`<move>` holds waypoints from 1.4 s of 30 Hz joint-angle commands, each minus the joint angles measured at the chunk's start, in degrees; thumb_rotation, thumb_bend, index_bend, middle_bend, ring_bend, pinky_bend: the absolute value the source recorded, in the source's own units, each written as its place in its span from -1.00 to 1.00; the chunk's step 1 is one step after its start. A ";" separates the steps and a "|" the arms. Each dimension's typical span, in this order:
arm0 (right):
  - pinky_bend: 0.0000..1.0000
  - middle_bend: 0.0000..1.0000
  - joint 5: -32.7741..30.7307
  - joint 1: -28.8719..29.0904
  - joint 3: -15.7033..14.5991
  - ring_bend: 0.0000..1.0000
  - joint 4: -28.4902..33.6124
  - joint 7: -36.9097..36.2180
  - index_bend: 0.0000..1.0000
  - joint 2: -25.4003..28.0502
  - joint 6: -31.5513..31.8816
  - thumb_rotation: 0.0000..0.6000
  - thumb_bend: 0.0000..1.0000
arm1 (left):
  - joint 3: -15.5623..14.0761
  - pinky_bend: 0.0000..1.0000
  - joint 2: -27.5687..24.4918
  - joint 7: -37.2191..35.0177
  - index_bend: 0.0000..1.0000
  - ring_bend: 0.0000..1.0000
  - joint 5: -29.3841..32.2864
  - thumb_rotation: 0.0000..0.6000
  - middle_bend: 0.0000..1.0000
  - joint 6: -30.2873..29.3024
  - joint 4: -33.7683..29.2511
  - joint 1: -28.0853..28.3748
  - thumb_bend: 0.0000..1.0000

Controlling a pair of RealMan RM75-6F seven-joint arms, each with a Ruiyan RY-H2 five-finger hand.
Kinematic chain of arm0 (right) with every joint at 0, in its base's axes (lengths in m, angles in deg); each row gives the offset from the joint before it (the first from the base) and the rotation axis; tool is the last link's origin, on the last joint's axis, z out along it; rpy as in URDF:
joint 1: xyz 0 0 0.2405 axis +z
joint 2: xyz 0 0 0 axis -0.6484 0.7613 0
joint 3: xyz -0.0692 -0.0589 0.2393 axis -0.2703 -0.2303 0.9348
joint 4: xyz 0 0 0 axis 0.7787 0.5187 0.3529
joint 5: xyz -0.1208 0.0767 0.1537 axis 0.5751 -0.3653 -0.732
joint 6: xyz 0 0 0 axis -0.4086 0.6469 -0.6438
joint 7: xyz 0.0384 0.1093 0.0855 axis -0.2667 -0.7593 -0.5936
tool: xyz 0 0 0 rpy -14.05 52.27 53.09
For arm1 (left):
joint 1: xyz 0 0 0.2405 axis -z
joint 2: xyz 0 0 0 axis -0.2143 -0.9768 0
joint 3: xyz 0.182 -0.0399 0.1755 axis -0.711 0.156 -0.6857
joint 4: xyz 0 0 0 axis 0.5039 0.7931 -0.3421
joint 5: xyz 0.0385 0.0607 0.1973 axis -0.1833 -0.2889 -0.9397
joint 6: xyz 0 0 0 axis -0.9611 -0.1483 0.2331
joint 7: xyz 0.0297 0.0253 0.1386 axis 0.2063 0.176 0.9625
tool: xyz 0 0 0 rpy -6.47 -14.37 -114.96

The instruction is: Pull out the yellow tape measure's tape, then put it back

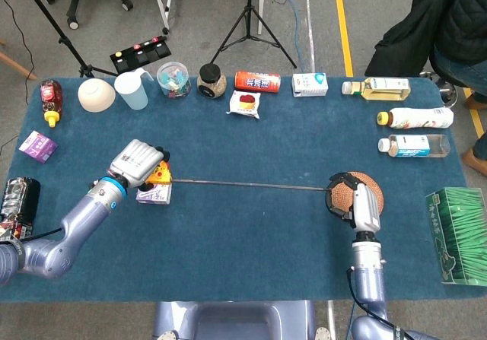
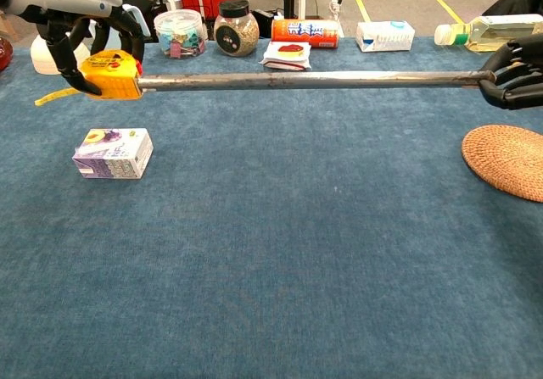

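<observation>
My left hand (image 1: pixel 137 163) is wrapped around the tape case (image 2: pixel 109 73), fingers curled over its top and back, holding it up off the worktop (image 2: pixel 280 252). A short yellow tail sticks out behind the case, away from my right. Just below this hand, on the worktop, lies a small purple carton (image 2: pixel 114 153); it is not touching the case.

From the case's mouth the blade (image 2: pixel 314 80) runs straight out towards my right hand, level and taut, its long axis lying across my front from one hand to the other. It hangs in the air all the way, well above the cloth.

My right hand (image 1: pixel 348 199) grips the far tip of the blade, fingers closed round the end hook (image 2: pixel 487 77). The woven coaster (image 2: pixel 509 160) lies just beneath and beside this hand, apart from it.

So the pull-out looks done or nearly so, and the return is what remains. I judge that the coming move runs along that one line: the tip has to travel back from my right hand towards the case in my left, so my right hand should open and let it go, while the two hands stay far apart
</observation>
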 commanded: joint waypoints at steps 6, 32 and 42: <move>-0.53 -0.25 0.99 1.64 -0.23 -0.36 2.54 1.82 0.52 -1.42 0.00 1.00 0.08 | 1.99 -0.05 2.51 2.33 0.09 -0.16 3.60 1.00 -0.24 -0.32 -0.45 2.33 -0.30; -0.83 -0.83 1.09 8.08 -1.44 -0.89 4.01 5.98 -0.83 -4.68 -6.07 1.00 -0.44 | 5.76 -0.05 10.91 9.81 0.09 -0.16 15.04 1.00 -0.24 -3.40 0.09 11.08 -0.30; -0.86 -0.94 3.22 7.67 -2.45 -1.00 4.41 3.78 -1.00 1.75 -8.32 1.00 -0.65 | 4.82 -0.05 8.79 9.35 0.09 -0.16 15.27 1.00 -0.24 -3.59 -0.54 10.51 -0.30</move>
